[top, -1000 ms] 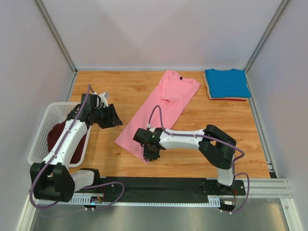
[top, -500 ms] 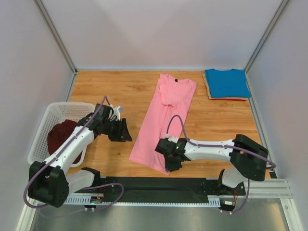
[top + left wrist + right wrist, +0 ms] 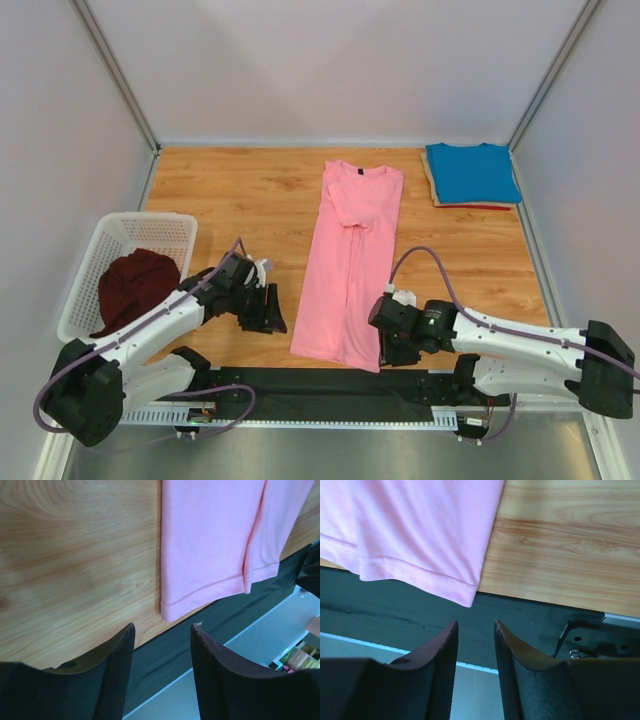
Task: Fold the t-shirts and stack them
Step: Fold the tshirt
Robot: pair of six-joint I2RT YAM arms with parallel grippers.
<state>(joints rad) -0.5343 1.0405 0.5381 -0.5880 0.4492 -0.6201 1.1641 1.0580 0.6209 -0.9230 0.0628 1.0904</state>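
Top external: pink t-shirt [image 3: 352,262] straight, hem nearest, likely squared for folding.
Left gripper [image 3: 162,626]: spread, empty.
Right gripper [image 3: 476,623]: parted, empty.

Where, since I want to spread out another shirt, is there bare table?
Bare table lies between the basket and the pink shirt, toward the back, and between the pink shirt and the blue shirt. The near edge is crowded: the left gripper and right gripper flank the pink hem.
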